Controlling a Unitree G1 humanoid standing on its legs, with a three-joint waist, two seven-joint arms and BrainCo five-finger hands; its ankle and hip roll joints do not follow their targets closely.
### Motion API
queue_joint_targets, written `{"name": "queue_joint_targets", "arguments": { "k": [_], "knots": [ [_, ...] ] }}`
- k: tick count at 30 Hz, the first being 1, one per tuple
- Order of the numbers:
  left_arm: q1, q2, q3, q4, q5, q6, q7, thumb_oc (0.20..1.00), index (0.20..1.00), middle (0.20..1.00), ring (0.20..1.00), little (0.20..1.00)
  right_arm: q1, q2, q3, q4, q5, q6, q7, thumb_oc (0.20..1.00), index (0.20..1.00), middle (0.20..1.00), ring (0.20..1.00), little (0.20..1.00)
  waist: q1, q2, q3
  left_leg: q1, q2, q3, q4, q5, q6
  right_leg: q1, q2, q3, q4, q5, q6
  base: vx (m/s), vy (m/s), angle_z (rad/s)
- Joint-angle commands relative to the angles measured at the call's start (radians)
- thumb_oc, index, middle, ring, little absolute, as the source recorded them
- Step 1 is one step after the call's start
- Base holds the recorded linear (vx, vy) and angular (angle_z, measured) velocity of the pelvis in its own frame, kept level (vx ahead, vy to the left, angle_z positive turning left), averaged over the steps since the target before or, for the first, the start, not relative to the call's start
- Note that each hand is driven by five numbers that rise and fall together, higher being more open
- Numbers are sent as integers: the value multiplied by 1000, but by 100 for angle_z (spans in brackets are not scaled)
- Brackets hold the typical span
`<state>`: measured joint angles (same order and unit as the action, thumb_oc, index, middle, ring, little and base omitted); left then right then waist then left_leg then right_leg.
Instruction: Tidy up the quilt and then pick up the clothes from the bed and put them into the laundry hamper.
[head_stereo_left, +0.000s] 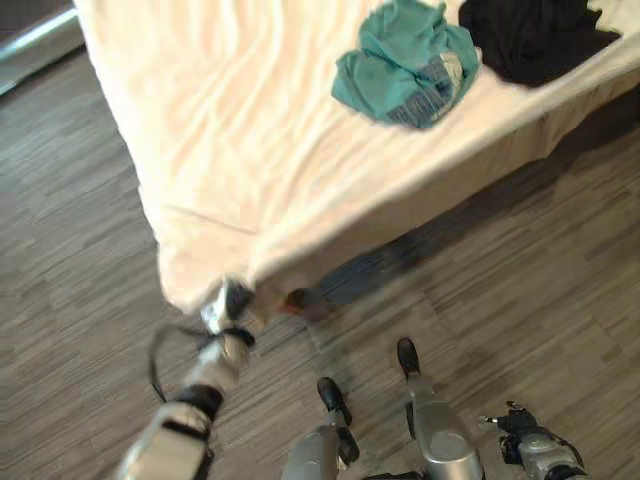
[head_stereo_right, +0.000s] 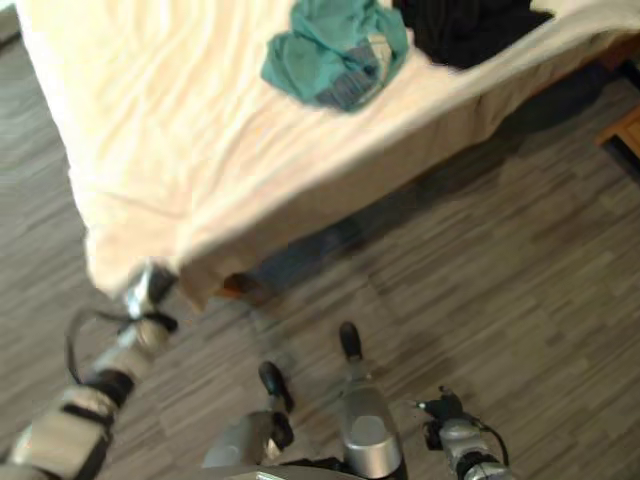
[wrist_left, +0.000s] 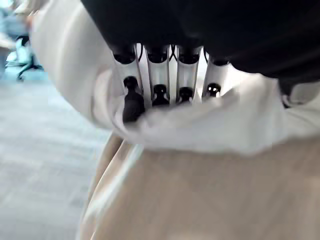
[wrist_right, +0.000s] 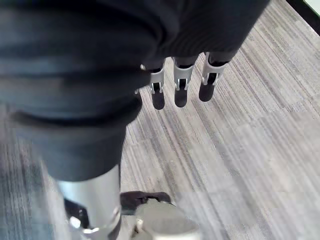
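Head views: the cream quilt (head_stereo_left: 230, 130) is spread over the bed, with a teal garment (head_stereo_left: 405, 65) and a black garment (head_stereo_left: 535, 35) bunched near its front edge. The left robot hand (head_stereo_left: 228, 303) is at the quilt's near corner. Left wrist view: its fingers (wrist_left: 159, 82) are curled into a fold of quilt. Right wrist view: the right robot hand (wrist_right: 180, 82) hangs over the wood floor (wrist_right: 250, 150), fingers relaxed, holding nothing.
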<state>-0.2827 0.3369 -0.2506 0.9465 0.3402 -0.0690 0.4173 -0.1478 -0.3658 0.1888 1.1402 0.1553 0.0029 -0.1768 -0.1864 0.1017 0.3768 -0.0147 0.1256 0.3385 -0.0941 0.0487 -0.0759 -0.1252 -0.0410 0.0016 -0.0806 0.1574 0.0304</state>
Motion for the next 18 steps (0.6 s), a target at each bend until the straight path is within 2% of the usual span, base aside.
{"name": "queue_joint_targets", "arguments": {
  "k": [1,2,3,4,5,6,10,14,18],
  "knots": [
    [118,97,76,188,-89,39,-57,1000,1000,1000,1000,1000,10,-79,-4,-246,-66,-53,-49,1000,1000,1000,1000,1000,48,-72,-61,48,-10,-5,7,-60,-33,29,-100,-4,42,-174,121,-20,68,-3],
    [144,79,79,216,-85,39,-67,1000,1000,1000,1000,1000,0,-119,-1,-367,-87,-70,-50,658,658,658,658,658,52,-77,-62,49,-8,-5,7,-62,-32,28,-100,-7,45,-175,122,-42,61,1],
    [165,60,85,242,-87,38,-76,1000,1000,1000,1000,1000,-22,-167,6,-504,-115,-91,-48,200,200,200,200,200,58,-81,-63,49,-8,-10,7,-63,-30,29,-100,-6,47,-176,121,-42,33,9],
    [165,60,85,242,-87,38,-76,1000,1000,1000,1000,1000,-21,-167,6,-505,-115,-90,-48,200,200,200,200,200,59,-80,-65,46,-7,-9,7,-61,-31,26,-99,-5,47,-174,120,-68,36,18],
    [191,27,64,276,-70,36,-86,1000,1000,1000,1000,1000,-85,-232,18,-677,-133,-137,-47,200,200,200,200,200,72,-89,-58,44,-7,-16,7,-61,-27,24,-102,-9,55,-178,121,-88,22,24],
    [204,18,46,288,-53,35,-95,1000,1000,1000,1000,1000,-151,-268,38,-751,-145,-150,-41,200,200,200,200,200,83,-93,-55,34,-6,-19,7,-56,-26,14,-101,-9,58,-175,120,-132,18,18],
    [196,11,-10,278,-56,29,-107,1000,1000,1000,1000,1000,-458,-319,155,-838,-121,-175,-51,200,200,200,200,200,144,-106,-12,-4,-3,-51,7,-33,-25,-13,-106,-29,71,-174,119,-149,-21,18],
    [155,45,-103,240,-38,10,-99,1000,1000,1000,1000,1000,-876,-379,309,-684,-96,-164,-87,200,200,200,200,200,204,-102,41,-69,0,-82,7,0,-34,-52,-110,-61,70,-159,121,-115,-31,32],
    [130,55,-189,189,-42,-12,-87,1000,1000,1000,1000,1000,-1088,-350,395,-483,-66,-142,-119,200,200,200,200,200,251,-86,95,-140,8,-110,7,30,-48,-101,-115,-95,82,-156,125,-65,-56,31]
  ]
}}
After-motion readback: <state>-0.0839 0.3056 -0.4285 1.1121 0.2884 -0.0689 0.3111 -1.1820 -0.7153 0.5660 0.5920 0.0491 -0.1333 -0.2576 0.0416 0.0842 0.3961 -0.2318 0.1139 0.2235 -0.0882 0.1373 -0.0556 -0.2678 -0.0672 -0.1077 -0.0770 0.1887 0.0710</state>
